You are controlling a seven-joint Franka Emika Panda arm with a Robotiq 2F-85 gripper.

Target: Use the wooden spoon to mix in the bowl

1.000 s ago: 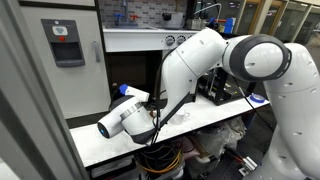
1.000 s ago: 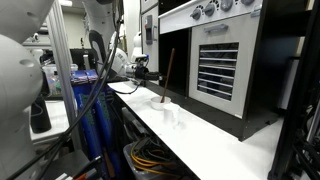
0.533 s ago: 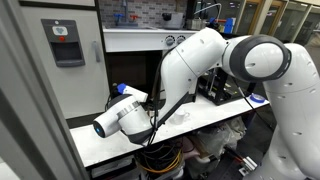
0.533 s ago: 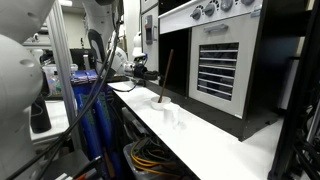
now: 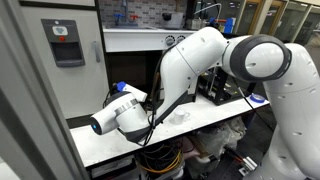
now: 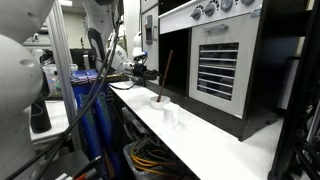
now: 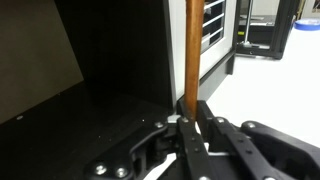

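The wooden spoon (image 7: 190, 50) stands nearly upright. In the wrist view its long brown handle runs up from between my gripper's (image 7: 190, 112) black fingers, which are shut on it. In an exterior view the spoon (image 6: 165, 75) leans with its head down in the small pale bowl (image 6: 160, 101) on the white counter, and my gripper (image 6: 147, 71) holds the handle from the side. The bowl's contents cannot be made out. In an exterior view (image 5: 180, 117) the arm hides most of the bowl and the spoon.
A light grey oven front (image 6: 215, 65) with a slatted door stands right behind the counter (image 6: 200, 135). The arm's white links (image 5: 120, 113) hang over the counter's near edge. Cables and blue containers (image 6: 95, 110) sit beside it. A black cabinet opening (image 7: 90, 60) fills the wrist view's left.
The arm's white wrist link has shifted very slightly to the left in an exterior view. The spoon stays in the bowl, its lean almost unchanged.
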